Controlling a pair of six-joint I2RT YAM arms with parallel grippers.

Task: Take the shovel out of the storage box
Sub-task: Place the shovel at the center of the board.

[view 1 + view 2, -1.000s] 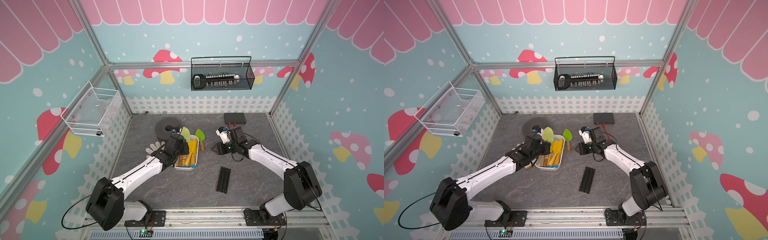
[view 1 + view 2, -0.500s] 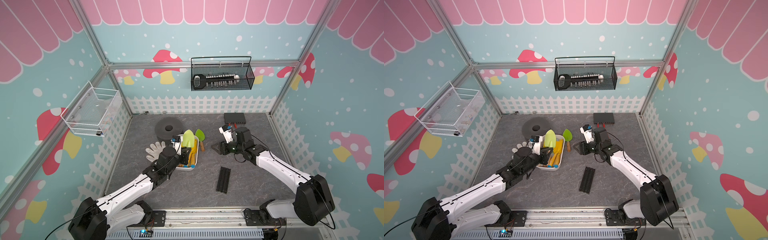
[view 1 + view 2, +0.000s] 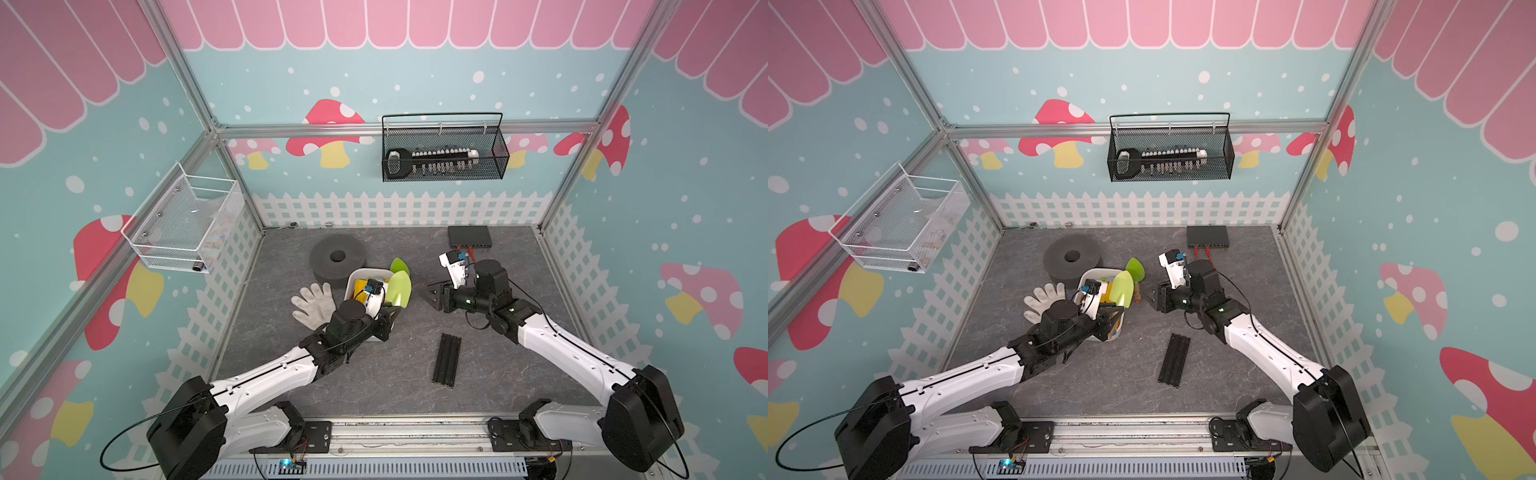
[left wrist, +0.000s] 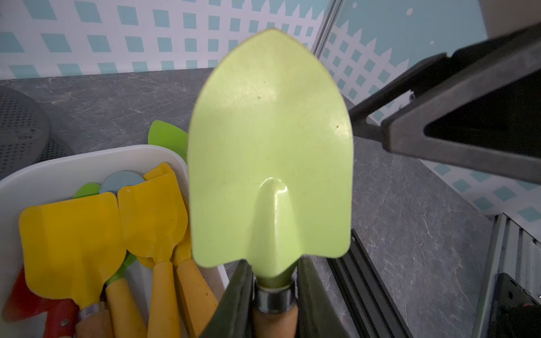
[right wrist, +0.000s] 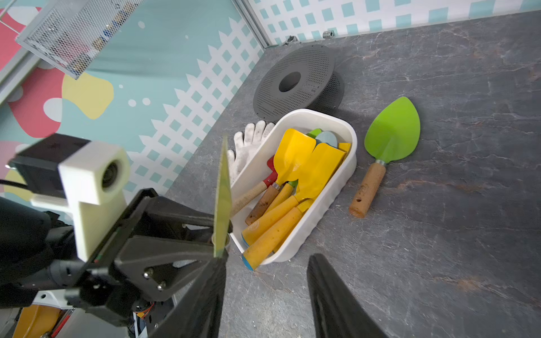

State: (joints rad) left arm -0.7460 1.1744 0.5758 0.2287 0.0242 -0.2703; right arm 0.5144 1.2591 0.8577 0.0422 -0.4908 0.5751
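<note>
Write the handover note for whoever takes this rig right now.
Left gripper: shut on the neck of the pale green metal shovel with a wooden handle.
Right gripper: open, empty, near the box.
Shallow white plastic storage box: on the grey table, holding yellow shovels.
A bright green leaf-shaped shovel lies on the table beside the box.
Done: pale green shovel gripped and lifted above the box.
Left: carry it clear and set it down on the table.
</note>
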